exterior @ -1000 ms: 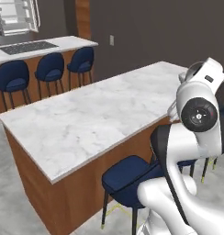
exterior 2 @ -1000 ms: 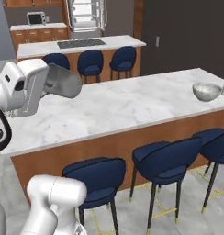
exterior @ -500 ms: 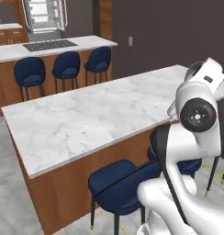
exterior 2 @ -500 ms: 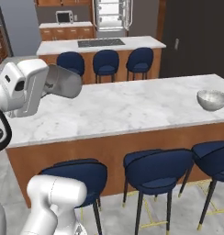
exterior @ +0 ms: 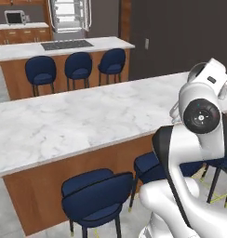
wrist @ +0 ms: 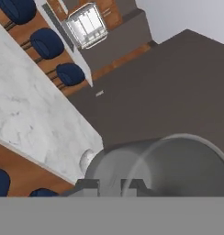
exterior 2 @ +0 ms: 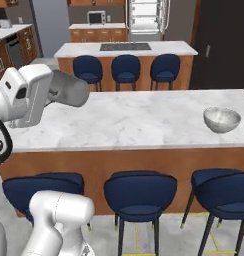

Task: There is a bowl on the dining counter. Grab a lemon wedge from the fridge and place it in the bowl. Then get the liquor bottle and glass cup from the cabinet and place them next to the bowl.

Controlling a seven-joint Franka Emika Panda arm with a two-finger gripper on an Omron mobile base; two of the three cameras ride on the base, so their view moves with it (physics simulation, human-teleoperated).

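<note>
My gripper (wrist: pixel 114 186) is shut on the glass cup (wrist: pixel 169 165), a grey see-through cylinder. In the right base view the glass cup (exterior 2: pixel 70 91) juts from the hand over the left part of the dining counter (exterior 2: pixel 134 120). The pale grey bowl (exterior 2: pixel 221 119) stands near the counter's right end, far from the cup. The bowl (wrist: pixel 87 159) also shows small at the counter's end, just beyond the cup's rim. At the back stands the fridge (exterior 2: pixel 146 15), doors open, white shelves showing. The lemon wedge is out of view, and part of the liquor bottle shows at the right base view's right edge, beside the bowl.
Several dark blue stools (exterior 2: pixel 140 192) line the counter's near side. Behind the counter (exterior: pixel 87 121) is an island with a black cooktop (exterior: pixel 66 44) and more stools (exterior: pixel 78 67). A dark wall (exterior: pixel 180 32) rises at the right. A microwave (exterior 2: pixel 96 17) sits beside the fridge (exterior: pixel 69 16).
The whole scene has shifted in both base views, so the base has moved along the counter. The cup stays held in the gripper.
</note>
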